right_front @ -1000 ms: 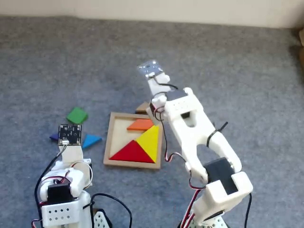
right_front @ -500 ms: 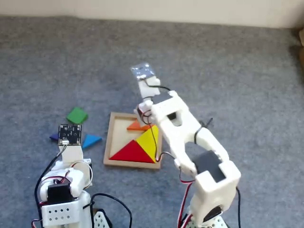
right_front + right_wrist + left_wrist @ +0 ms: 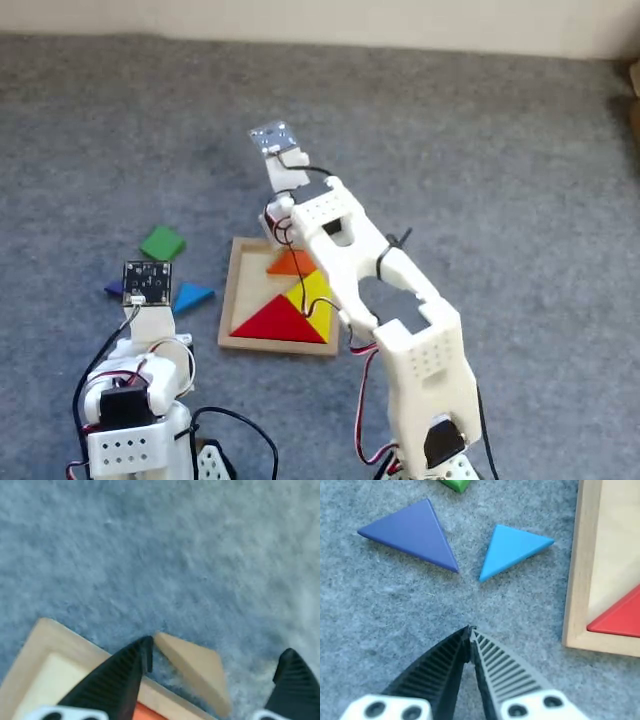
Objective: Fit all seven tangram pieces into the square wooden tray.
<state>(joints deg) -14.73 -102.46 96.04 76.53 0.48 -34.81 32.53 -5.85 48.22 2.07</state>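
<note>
**Three seated, four left outside**

Count three pieces in the square wooden tray point(image 3: 275, 346): a red triangle point(image 3: 272, 320) along the near edge, a yellow triangle point(image 3: 318, 295) touching it, and an orange piece point(image 3: 292, 264) toward the far edge, partly hidden under the right arm point(image 3: 350, 250). Note bare wood over the part of the tray nearest the left arm.

Count four more on the grey carpet point(image 3: 500, 150). Find a green square point(image 3: 162, 242), a dark blue triangle point(image 3: 412, 532) and a light blue triangle point(image 3: 512, 550) grouped beside the tray on the left arm's side, the light blue one closest to the rim but apart from it. Find a tan piece point(image 3: 192, 667) just outside the tray's far rim; cannot tell whether touching it.

See the right gripper point(image 3: 218, 652) spread wide over that tan piece, one finger at its corner by the rim, the other well off past it, gripping nothing. See the left gripper point(image 3: 471, 630) pinched to a point, empty, over bare carpet near the two blue triangles, touching neither.

Judge the task a little under halfway by count. Take the tan piece as the likely step in hand, given the fingers straddling it. Expect the three coloured pieces to follow.
</note>
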